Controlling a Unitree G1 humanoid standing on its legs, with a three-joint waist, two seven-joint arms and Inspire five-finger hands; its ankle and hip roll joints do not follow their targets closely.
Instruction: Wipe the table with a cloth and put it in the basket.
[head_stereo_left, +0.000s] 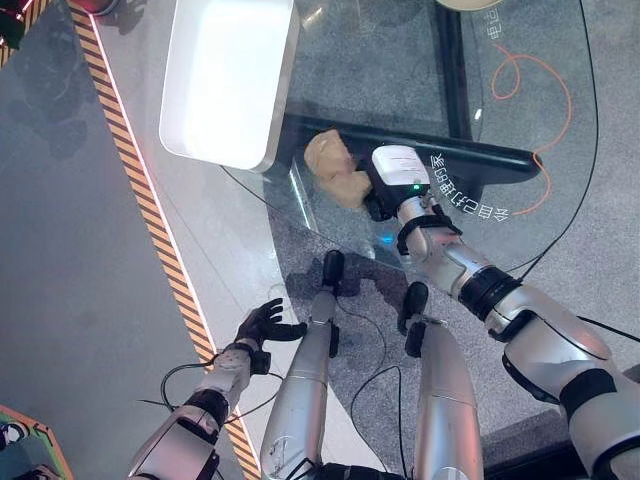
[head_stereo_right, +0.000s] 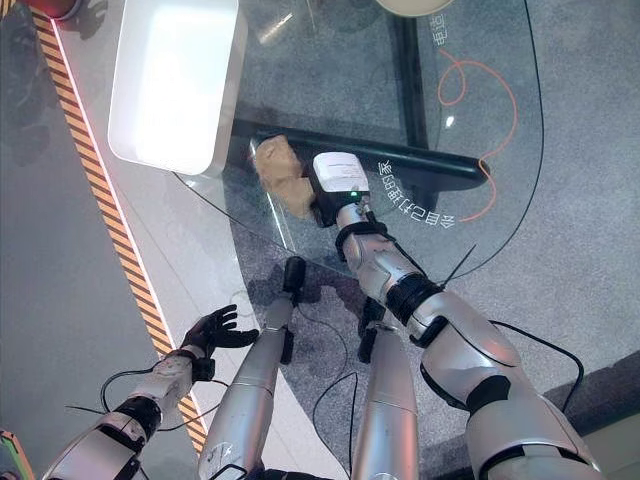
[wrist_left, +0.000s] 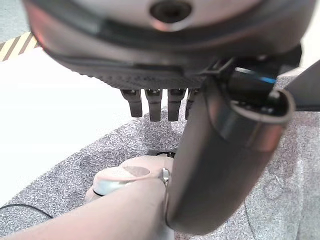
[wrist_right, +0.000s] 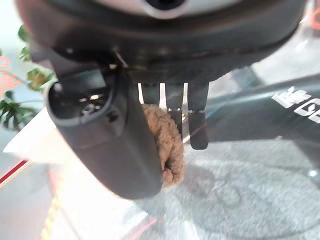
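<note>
1. Presently right hand (head_stereo_left: 385, 190) sits with thumb and fingers closed on the tan cloth (head_stereo_left: 335, 168), bunched on the glass desk (head_stereo_left: 400, 80).
2. Cloth judged soft, light, compressible; grip the bunched middle.
3. Left hand (head_stereo_left: 262, 325) hangs relaxed, fingers spread, beside the desk.

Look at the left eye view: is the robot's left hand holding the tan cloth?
No, the left hand hangs open off the table; the right hand holds the cloth on the glass table.
</note>
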